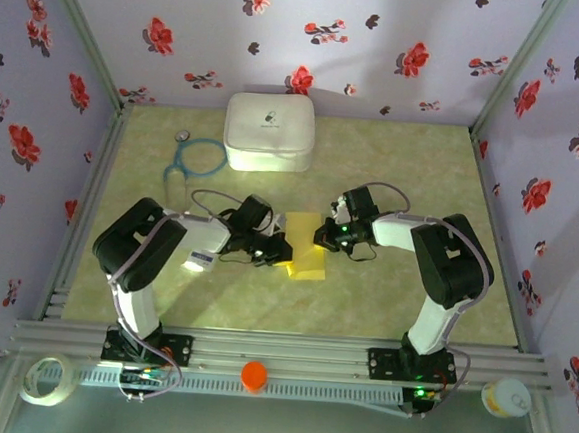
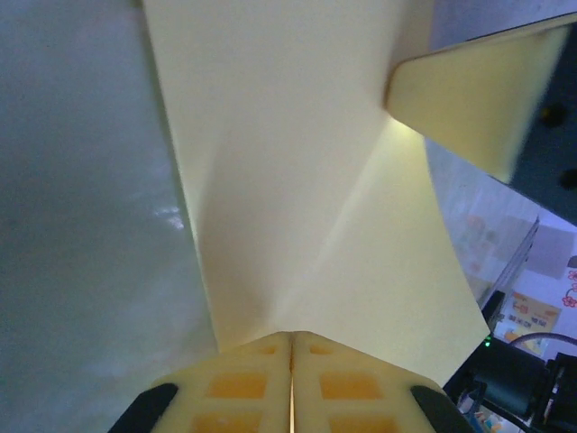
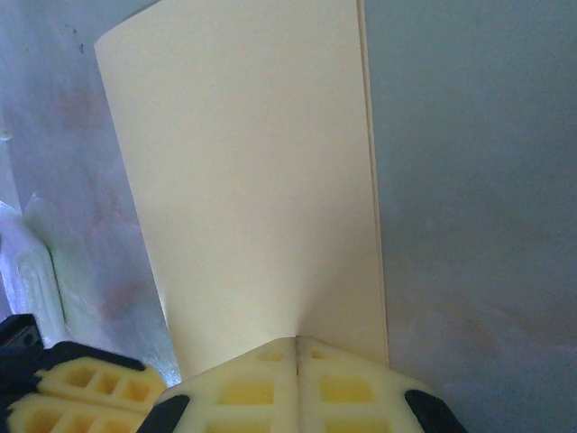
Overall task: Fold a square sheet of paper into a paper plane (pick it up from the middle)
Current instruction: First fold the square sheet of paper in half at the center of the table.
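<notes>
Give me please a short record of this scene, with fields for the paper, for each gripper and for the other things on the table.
paper: square sheet of paper, yellow, mid-table between the two arms, not yet a plane
creases: one slanted crease shows in the left wrist view
left arm: left gripper, fingers shut on one edge of the sheet
right arm: right gripper, fingers shut on the opposite edge
behind: white case, at the far side
near left arm: small white packet
</notes>
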{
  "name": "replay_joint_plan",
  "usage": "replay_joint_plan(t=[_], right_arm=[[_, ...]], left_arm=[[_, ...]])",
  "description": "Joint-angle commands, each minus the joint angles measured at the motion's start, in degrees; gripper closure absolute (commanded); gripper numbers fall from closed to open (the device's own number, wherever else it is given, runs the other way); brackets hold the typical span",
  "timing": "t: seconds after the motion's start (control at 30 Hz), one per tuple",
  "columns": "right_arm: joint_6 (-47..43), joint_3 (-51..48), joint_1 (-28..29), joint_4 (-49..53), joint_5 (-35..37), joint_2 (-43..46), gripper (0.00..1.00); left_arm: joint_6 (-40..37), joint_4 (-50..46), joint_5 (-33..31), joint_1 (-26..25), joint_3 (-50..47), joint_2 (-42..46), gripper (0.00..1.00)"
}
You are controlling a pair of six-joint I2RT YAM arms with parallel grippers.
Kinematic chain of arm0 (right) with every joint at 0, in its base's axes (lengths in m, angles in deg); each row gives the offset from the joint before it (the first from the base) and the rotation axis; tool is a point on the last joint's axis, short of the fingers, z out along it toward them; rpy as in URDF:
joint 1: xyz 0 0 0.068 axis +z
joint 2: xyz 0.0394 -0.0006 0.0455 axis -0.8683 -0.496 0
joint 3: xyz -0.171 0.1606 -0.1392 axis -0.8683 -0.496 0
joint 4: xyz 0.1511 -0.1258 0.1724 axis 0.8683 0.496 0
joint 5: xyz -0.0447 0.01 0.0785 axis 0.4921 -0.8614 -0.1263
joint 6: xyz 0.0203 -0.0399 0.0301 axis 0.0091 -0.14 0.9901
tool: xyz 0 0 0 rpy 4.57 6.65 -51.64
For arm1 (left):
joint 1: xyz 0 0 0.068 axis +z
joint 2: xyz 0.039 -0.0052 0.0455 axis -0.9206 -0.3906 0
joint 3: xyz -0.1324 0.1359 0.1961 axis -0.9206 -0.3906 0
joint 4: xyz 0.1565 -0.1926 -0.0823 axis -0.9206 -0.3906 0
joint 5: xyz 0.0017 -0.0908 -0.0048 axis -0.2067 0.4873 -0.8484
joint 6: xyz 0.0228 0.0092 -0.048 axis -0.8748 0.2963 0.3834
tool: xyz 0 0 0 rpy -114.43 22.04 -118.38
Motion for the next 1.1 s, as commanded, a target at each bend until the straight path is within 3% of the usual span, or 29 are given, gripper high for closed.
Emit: replay_joint_plan(t=[0.0,0.37,0.63,0.87,1.07], right_arm=[[0.0,-2.6,-0.5,9.6,8.3,-2.1,1.0],[0.1,-2.8,-0.5,9.4,8.2,-2.3,1.0],[0.3,-3.2,-0.5,9.0,8.3,-2.4,1.0],[0.4,-3.2,-0.4,8.9,8.6,-1.9,1.0],[0.4,-3.3,-0.6,9.0,8.7,-1.8,1.0]], left_arm=[[2.2,-1.0,-0.2,-0.1,0.7,3.3,0.92],[4.5,4.3,3.1,-1.6,-0.4,-2.2,0.93],[-0.6,-2.8,-0.3,-1.5,-3.6,-3.6,0.93],[-3.2,-8.5,-3.2,-1.7,-1.7,0.7,0.93],[-0.6,-7.2,-2.3,-2.7,1.1,4.3,0.92]])
